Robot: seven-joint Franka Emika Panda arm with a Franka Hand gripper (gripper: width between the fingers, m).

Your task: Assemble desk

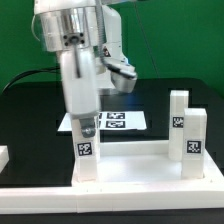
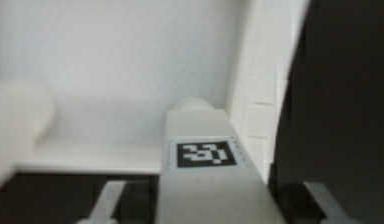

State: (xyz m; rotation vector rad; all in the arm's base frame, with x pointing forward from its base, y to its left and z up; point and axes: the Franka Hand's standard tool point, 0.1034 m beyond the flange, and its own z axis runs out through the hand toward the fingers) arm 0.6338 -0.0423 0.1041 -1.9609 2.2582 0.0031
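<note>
White plastic made up the whole kit: the tabletop (image 1: 150, 180) lay flat at the front of the black table (image 1: 20, 105), with three legs standing on it. Two legs (image 1: 186, 135) stood close together on the exterior view's right; the third leg (image 1: 86, 145), on that view's left, was the one in the gripper (image 1: 86, 122).

You had the fingers (image 2: 114, 198) partly closed, one on each side of that leg near its top, and both views suggested they were clamped on it. The wrist view showed the tagged face of the leg (image 2: 207, 155) centred between the two fingers, with the tabletop (image 2: 100, 60) pale behind it.

To do this step well, you needed to keep the leg upright and square over its corner socket, press straight down as you turned it, and let go only once it sat firm. A tilted leg would likely have bound in the socket or dragged the tabletop across the table.

Your arm came straight down from above, wrist vertical, gripper pointing at the tabletop. Behind it, the marker board (image 1: 125, 121) lay flat on the table, well apart from the work.
</note>
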